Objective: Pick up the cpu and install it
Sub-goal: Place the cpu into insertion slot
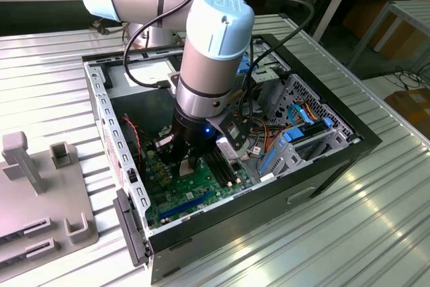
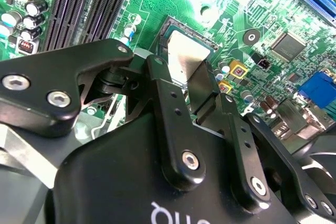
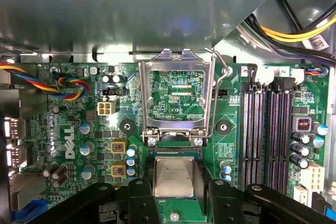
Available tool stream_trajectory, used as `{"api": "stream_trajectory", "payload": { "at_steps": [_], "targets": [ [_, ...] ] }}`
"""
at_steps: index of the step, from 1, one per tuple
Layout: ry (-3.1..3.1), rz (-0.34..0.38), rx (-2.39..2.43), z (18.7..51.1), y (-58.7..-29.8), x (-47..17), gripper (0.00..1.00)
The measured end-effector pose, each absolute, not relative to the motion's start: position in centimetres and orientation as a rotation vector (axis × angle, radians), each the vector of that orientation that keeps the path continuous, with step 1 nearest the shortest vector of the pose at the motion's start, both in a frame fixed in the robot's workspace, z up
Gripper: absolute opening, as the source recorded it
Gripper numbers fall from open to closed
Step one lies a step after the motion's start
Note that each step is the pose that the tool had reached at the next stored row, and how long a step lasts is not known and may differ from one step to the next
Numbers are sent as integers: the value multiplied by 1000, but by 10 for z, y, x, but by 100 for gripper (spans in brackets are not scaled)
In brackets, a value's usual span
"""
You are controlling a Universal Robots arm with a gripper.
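The cpu (image 3: 173, 176), a small square chip with a silvery top, lies flat in the socket on the green motherboard (image 3: 68, 124). My gripper (image 3: 174, 184) is straight over it, its black fingers (image 3: 140, 190) pressed against two opposite edges of the chip. In the second wrist view the cpu (image 2: 186, 56) shows as a silver patch in the gap of the gripper (image 2: 191, 93). In the exterior view the arm reaches down into the open computer case (image 1: 336, 159), with the gripper (image 1: 185, 162) low over the board.
The socket's metal load plate (image 3: 176, 66) stands hinged open, its wire lever (image 3: 219, 72) raised beside it. Black memory slots (image 3: 262, 135) and coloured cables (image 3: 63, 85) flank the socket. A drive cage with blue parts (image 1: 302, 136) fills one side of the case. A grey fixture (image 1: 40, 186) sits outside.
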State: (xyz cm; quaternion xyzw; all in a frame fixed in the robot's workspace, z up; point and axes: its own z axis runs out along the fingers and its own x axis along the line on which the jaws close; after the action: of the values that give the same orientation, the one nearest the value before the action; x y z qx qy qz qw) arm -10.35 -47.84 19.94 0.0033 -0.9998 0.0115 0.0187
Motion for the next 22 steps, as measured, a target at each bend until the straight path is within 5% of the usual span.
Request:
{"api": "stream_trajectory", "payload": {
  "at_steps": [19,22],
  "targets": [
    [-3104,40,29,199,-478,-103,41],
    [-3105,39,30,198,-478,-102,47]
  ]
}}
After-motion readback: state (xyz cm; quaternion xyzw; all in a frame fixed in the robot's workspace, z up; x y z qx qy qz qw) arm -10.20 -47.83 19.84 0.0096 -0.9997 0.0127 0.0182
